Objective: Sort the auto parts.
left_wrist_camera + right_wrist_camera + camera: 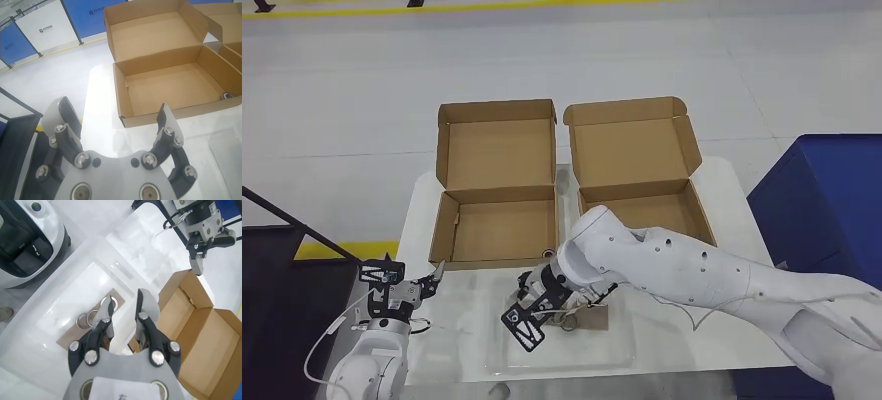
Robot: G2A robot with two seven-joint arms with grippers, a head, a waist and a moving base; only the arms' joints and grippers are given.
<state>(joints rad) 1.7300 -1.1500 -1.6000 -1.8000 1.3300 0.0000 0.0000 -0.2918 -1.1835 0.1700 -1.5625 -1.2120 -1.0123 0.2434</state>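
1. Hovering over the tray (62, 306), my right gripper (124, 294) is parted fairly wide and holds nothing.
2. Three rings (82, 321) lie flat on the pad (73, 335) just below it. The nearest sits under one fingertip, and the other two trail off to that same side, none between the jaws.
3. I judge the grasp needs a small shift toward that side before I go down.
4. My left gripper (113, 106), spread wide and empty, sits well apart near the table's edge, so the right is nearer.
5. One bearing (226, 94) already lies in a corner of the left box (170, 85).
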